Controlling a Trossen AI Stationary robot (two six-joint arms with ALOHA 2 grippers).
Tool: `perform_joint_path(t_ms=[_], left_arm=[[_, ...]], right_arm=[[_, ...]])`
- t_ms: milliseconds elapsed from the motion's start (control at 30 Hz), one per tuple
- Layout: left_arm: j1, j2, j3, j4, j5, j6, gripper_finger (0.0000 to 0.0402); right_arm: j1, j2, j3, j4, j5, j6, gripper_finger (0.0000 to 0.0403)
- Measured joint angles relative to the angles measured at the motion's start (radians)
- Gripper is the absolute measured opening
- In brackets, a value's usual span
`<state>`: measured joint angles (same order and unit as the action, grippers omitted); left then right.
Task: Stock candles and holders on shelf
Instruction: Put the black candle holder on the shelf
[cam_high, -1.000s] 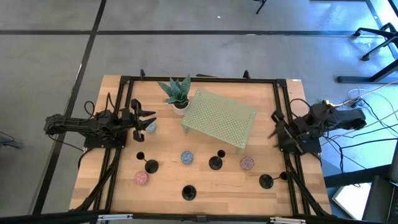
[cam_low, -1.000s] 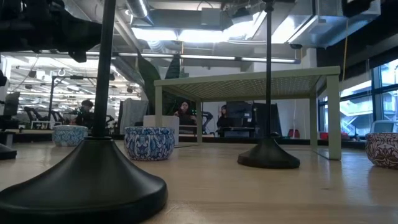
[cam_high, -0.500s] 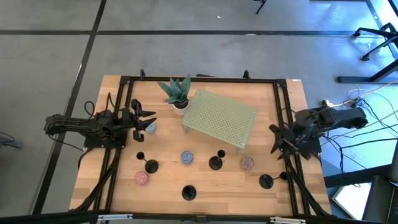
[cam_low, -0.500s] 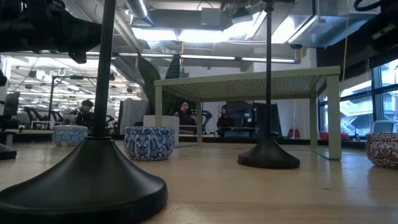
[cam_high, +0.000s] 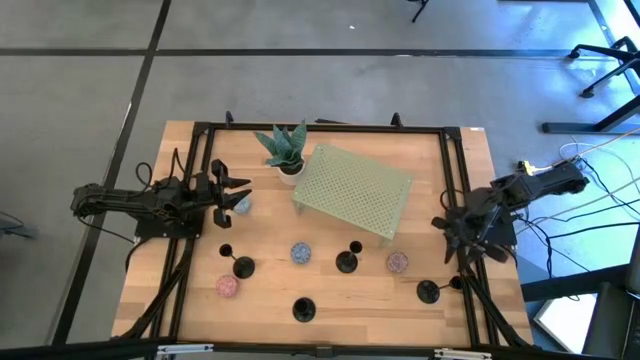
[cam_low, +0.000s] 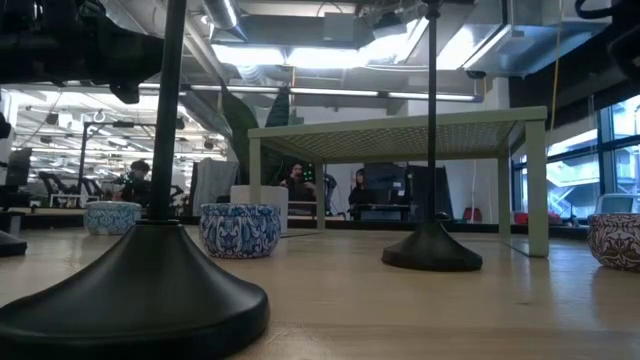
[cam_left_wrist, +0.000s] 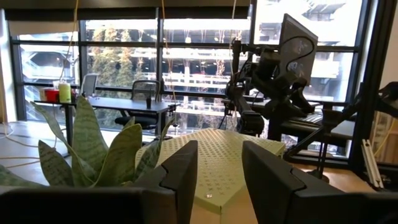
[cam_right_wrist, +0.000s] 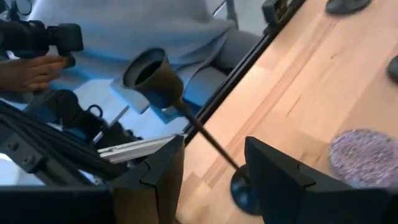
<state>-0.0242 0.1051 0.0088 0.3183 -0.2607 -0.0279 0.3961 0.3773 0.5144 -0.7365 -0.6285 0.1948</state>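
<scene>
I see a light wooden table (cam_high: 330, 290) with a black frame around its edges. On it stands the pale green perforated shelf (cam_high: 352, 190), set at an angle toward the far side, nothing on top of it. A potted plant (cam_high: 283, 148) sits just beside the shelf's left far corner. Four black holders stand on the table: (cam_high: 243, 266), (cam_high: 346, 262), (cam_high: 304, 309) and (cam_high: 428, 291). I count a blue candle (cam_high: 301, 253) and a pink candle (cam_high: 227, 286), another pink one (cam_high: 397, 262), and a bluish one (cam_high: 241, 205) near the left edge.
</scene>
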Motion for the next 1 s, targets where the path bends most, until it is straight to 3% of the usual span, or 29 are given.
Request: perform_joint_path(t_ms=[267,533,700,1000], left_arm=[[0.0,0.0,0.0,0.0,0.0,-0.015,0.0119],[0.0,0.0,0.0,0.0,-0.004,-0.014,0.0118],[0.0,0.0,0.0,0.0,-0.007,-0.011,0.012],[0.0,0.0,0.0,0.0,-0.007,-0.011,0.012]], right_arm=[[0.088,0.075,0.0,0.036,0.016,0.007,0.0172],[0.18,0.188,-0.045,0.318,0.024,0.068,0.0172],[0.235,0.256,-0.049,0.393,0.035,0.079,0.0172],[0.267,0.292,-0.049,0.474,0.25,0.079,0.0159]])
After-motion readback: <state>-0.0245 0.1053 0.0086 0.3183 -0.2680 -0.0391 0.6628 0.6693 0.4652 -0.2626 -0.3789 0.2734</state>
